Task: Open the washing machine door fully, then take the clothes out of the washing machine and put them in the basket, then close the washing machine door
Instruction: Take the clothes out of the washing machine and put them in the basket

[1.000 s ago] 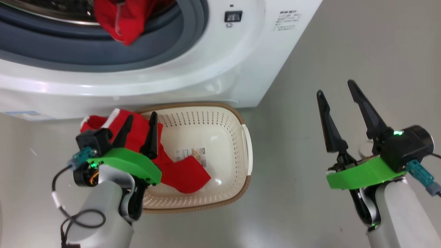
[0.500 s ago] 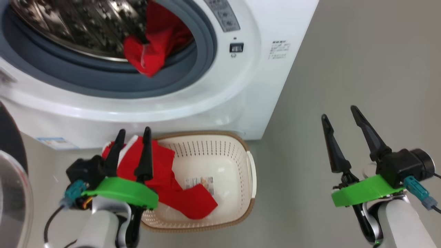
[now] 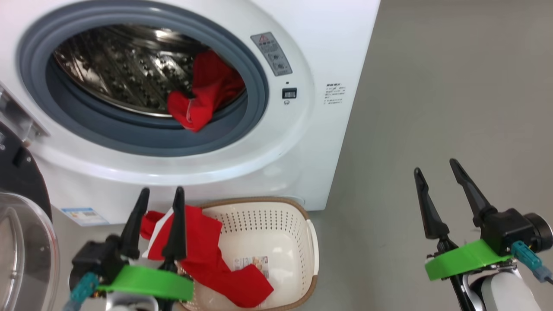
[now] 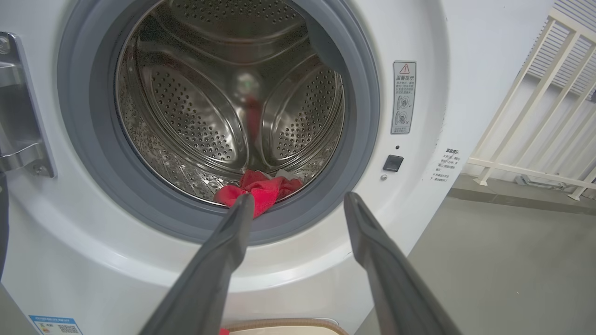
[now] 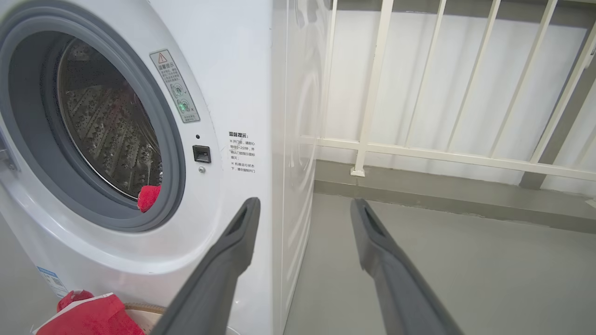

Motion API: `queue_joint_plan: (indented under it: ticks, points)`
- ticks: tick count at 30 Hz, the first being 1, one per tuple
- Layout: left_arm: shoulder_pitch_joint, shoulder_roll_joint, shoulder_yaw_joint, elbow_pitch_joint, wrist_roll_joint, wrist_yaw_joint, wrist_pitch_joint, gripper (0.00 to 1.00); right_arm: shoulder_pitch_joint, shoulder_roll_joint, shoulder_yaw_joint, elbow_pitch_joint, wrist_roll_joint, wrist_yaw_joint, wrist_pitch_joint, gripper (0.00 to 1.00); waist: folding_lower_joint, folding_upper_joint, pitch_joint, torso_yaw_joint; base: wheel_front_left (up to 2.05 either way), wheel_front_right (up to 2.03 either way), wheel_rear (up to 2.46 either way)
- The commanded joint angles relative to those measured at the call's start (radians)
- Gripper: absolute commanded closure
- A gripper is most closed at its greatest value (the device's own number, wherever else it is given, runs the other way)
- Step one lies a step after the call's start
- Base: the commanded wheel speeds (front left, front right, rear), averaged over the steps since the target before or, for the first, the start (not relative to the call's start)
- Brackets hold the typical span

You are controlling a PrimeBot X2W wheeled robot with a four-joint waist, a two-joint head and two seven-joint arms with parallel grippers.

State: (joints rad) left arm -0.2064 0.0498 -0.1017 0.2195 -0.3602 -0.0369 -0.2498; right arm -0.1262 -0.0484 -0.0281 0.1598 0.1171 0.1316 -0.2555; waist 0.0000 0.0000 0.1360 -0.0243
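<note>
Plainly both the left gripper (image 3: 161,190) and right gripper (image 3: 435,166) have jaws spread wide, gripping nothing.

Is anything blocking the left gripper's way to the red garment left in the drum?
Nothing visible. The open left gripper faces the red garment at the front of the drum, and the washing machine door is swung aside.

A plain laundry corner, more like a test space than a furnished home. A white front-loading washing machine (image 3: 341,47) stands free on a smooth grey floor (image 3: 453,86), with a small cream basket (image 3: 313,246) on the floor right in front of it. Beside the machine, a white barred railing (image 5: 372,93) runs along a pale wall (image 5: 419,70).
</note>
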Motion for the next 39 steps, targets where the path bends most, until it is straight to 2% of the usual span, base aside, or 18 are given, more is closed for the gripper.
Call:
queue_joint_plan:
  ticks: [1, 9, 15, 24, 39]
  points:
    - [0.021, 0.023, 0.038, -0.042, 0.016, 0.001, -0.012, 0.0, 0.009, -0.002, 0.014, -0.027, -0.007, -0.001, -0.006, 0.0, 0.0, 0.0, -0.029, -0.009, 0.0, 0.0, 0.0]
    - [0.115, 0.049, 0.049, -0.095, 0.043, 0.029, -0.012, 0.0, 0.057, -0.002, -0.001, -0.033, -0.002, -0.001, -0.006, 0.0, 0.0, 0.0, -0.088, -0.023, 0.0, 0.0, 0.0]
    - [0.171, 0.046, 0.051, -0.132, 0.036, 0.047, -0.01, 0.0, 0.083, -0.002, -0.001, -0.033, -0.002, -0.001, -0.006, 0.0, 0.0, 0.0, -0.119, -0.033, 0.0, 0.0, 0.0]
    - [0.211, 0.037, 0.051, -0.167, 0.014, 0.068, 0.001, 0.0, 0.11, -0.002, 0.002, -0.047, -0.003, -0.001, -0.006, 0.0, 0.0, 0.0, -0.131, -0.042, 0.0, 0.0, 0.0]
    - [0.216, 0.038, 0.017, -0.17, 0.045, 0.106, 0.016, 0.0, 0.118, -0.002, 0.008, -0.051, -0.005, -0.001, -0.006, 0.0, 0.0, 0.0, -0.117, -0.04, 0.0, 0.0, 0.0]
